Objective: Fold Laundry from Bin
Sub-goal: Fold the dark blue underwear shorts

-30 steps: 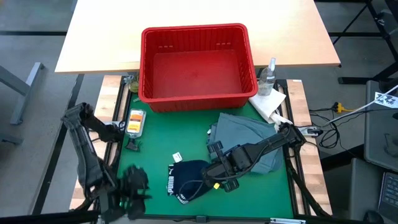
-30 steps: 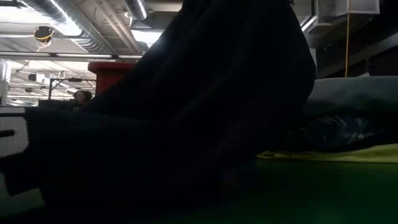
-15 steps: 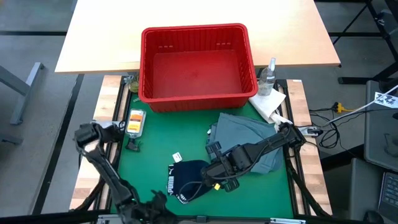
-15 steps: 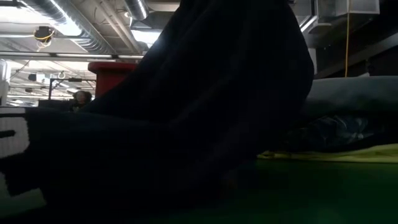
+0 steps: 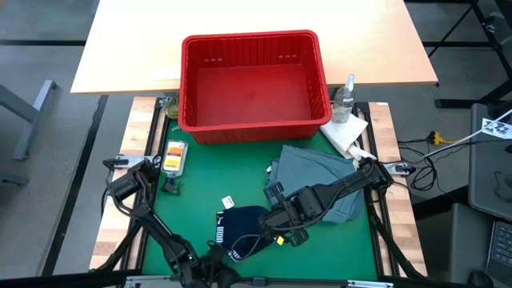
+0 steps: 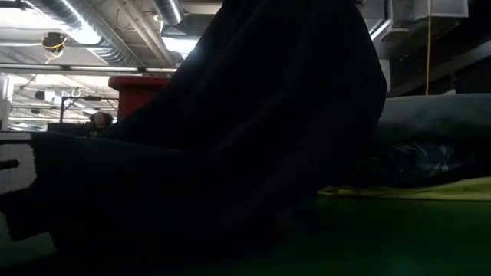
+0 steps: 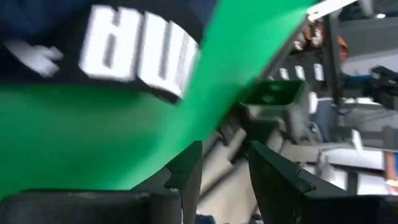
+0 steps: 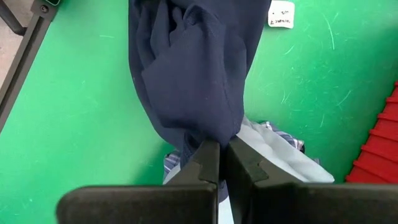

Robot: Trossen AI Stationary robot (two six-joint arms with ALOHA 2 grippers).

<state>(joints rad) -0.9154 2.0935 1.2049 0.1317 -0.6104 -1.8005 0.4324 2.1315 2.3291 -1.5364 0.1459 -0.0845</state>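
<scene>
Your left gripper (image 7: 221, 168) has swung in over the last second to the mat's front edge beside the navy garment (image 5: 240, 228), fingers apart and empty, while your right gripper (image 8: 217, 163) stays pinched on that garment, so a two-handed fold looks near.

Overhead and mat-level cameras share the dark navy garment (image 5: 240, 228), pressed against the latter.

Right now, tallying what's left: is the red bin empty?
Empty: the high view shows the bin's bare red floor, no garments inside.
</scene>
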